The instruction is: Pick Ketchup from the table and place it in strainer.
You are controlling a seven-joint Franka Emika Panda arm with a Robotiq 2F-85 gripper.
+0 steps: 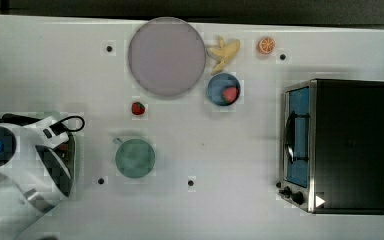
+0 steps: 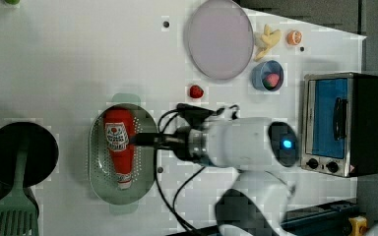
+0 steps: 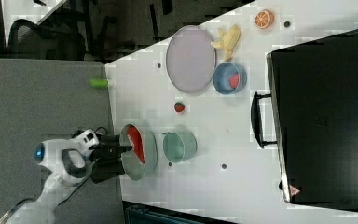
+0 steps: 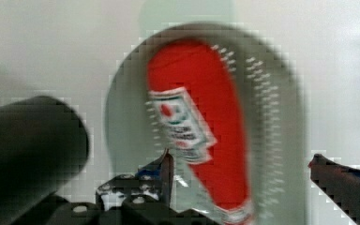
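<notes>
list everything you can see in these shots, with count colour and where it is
red oblong ketchup bottle: 1, lying inside the strainer
pale mint-green perforated oval strainer: 1, under the gripper
round teal-green mug: 1, mid table
large round lilac plate: 1, far edge
small red strawberry: 1, below the plate in the top view
blue bowl holding pinkish-red fruit piece: 1, beside the plate
yellow banana: 1, above the bowl in the top view
orange slice: 1
silver toaster oven: 1, top view's right
black pan: 1
green spatula: 1
white table: 1
gripper: 1, black, open over the bottle
</notes>
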